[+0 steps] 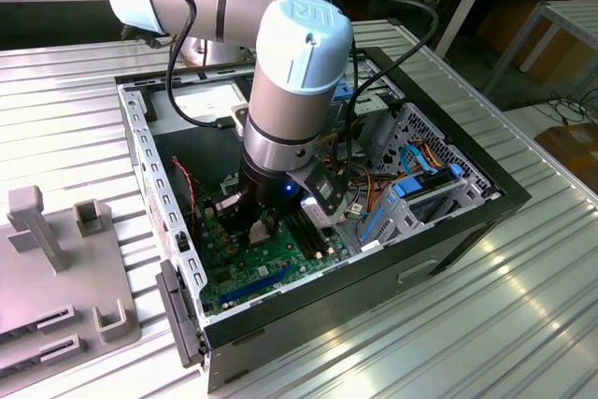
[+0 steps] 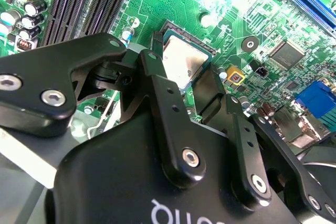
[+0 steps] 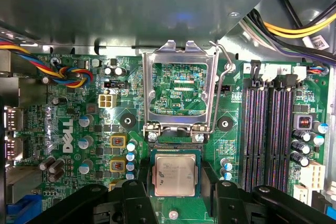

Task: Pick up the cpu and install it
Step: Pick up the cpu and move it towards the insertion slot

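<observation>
Down inside the open computer case (image 1: 308,301), which sits on the ribbed metal desk (image 1: 467,343), the arm (image 1: 290,91) reaches to the green motherboard (image 1: 238,263) with its claw (image 1: 257,221) low over the board. In the first wrist view the cpu (image 3: 175,175) lies flat, silver-grey top up, between the two black fingers (image 3: 143,182) of the claw (image 3: 175,182). Each finger stands at an opposite edge of the chip, and the claw is opening to let go of the cpu. The chip is at the socket opening, just beside the hinge of the socket frame (image 3: 148,85), which is swung open and stands up off the motherboard (image 3: 134,93). Whether the chip is fully seated cannot be told. The long black memory slots (image 3: 268,135) run alongside, a little apart from the socket. A twisted bundle of coloured wires (image 3: 71,74) lies over the far part of the board.

In the second wrist view the cpu (image 2: 181,61) shows between the same fingers (image 2: 152,72), with the memory slots (image 2: 84,3) beyond them. On the exterior view's left, a grey fixture plate (image 1: 56,268) rests on the desk, well apart from the case.
</observation>
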`<state>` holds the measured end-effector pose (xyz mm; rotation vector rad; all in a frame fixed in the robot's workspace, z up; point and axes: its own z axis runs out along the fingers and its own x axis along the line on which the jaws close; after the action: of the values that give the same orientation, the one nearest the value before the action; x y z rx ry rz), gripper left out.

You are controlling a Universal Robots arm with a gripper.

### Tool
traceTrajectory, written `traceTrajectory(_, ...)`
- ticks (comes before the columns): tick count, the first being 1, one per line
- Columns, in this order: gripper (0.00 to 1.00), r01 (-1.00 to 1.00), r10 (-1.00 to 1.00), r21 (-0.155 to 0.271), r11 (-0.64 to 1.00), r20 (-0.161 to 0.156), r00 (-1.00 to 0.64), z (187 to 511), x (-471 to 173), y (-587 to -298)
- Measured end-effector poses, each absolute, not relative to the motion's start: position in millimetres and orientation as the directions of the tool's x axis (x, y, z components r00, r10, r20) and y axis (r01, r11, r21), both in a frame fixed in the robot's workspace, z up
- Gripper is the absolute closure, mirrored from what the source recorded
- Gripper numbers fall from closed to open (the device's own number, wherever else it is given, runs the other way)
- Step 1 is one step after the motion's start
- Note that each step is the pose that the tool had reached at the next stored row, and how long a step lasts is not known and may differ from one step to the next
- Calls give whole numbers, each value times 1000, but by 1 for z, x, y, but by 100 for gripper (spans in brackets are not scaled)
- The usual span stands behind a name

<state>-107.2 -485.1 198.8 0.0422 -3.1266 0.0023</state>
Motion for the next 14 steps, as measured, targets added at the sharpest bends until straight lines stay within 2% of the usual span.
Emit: traceTrajectory(14, 53, -20, -20, -3, 1000, 15, -1000, 203, -107, -485)
